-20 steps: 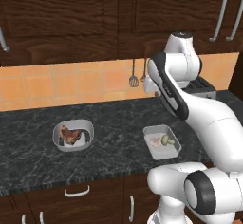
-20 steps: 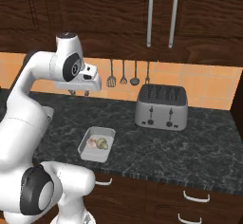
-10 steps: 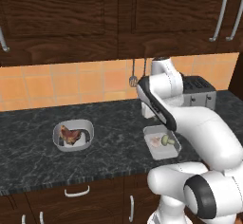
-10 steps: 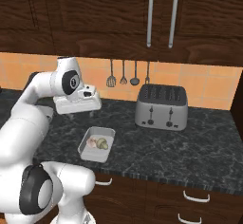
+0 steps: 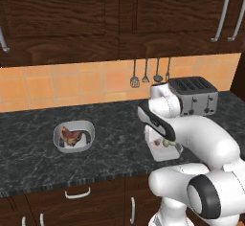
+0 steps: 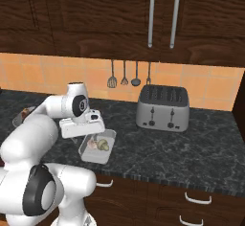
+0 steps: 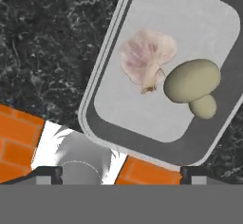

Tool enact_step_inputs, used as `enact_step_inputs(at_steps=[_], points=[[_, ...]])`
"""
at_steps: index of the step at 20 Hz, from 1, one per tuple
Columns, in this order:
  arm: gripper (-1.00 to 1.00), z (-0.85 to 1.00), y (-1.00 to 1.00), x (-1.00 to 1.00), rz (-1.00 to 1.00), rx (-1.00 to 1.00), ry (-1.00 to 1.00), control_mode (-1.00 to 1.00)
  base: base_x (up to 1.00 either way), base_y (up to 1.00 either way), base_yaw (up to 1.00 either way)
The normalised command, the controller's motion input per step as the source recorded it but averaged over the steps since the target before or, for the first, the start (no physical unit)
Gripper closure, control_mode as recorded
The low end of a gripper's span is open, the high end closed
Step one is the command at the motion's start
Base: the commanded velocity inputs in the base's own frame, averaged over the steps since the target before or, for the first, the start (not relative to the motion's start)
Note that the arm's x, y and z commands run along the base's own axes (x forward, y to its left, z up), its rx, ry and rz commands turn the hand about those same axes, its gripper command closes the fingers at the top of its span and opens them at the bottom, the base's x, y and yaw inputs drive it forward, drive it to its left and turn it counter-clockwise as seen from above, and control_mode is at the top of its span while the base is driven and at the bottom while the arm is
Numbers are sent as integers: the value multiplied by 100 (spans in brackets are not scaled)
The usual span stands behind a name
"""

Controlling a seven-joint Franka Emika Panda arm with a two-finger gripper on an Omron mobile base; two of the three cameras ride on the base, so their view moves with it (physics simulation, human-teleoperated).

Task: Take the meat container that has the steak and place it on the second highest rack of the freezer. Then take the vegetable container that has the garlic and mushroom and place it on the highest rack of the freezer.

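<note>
The tool [image 7: 121, 173] hangs above the vegetable container [image 7: 128, 42], its jaws spread wide with nothing between them and touching nothing. Its two dark tips sit at the bottom of the hand view.

The vegetable container, a pale grey rectangular tray, rests near the front edge of the dark speckled surface [image 5: 115, 143]. Inside lie the garlic [image 7: 144, 57] and the mushroom [image 7: 192, 83], just beside each other.

Well apart to the left on the surface, a rounded white meat container [image 5: 73, 136] holds the steak [image 5: 71, 137].

A silver toaster [image 6: 161, 108] stands towards the back edge.
</note>
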Motion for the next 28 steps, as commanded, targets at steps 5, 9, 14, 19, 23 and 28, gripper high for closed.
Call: enact_step_inputs(at_steps=[5,9,14,19,23,28], points=[[-100,-81,3,-12,19,0,5,-100,0,0,0],[-100,-48,8,36,22,0,0,-100,0,0,0],[-100,-38,1,26,18,0,0,-100,0,0,0],[-100,-33,0,-3,12,1,0,-100,0,0,0],[-100,-44,0,-27,6,6,0,-100,0,0,0],[100,-51,0,-6,3,2,0,-100,0,0,0]])
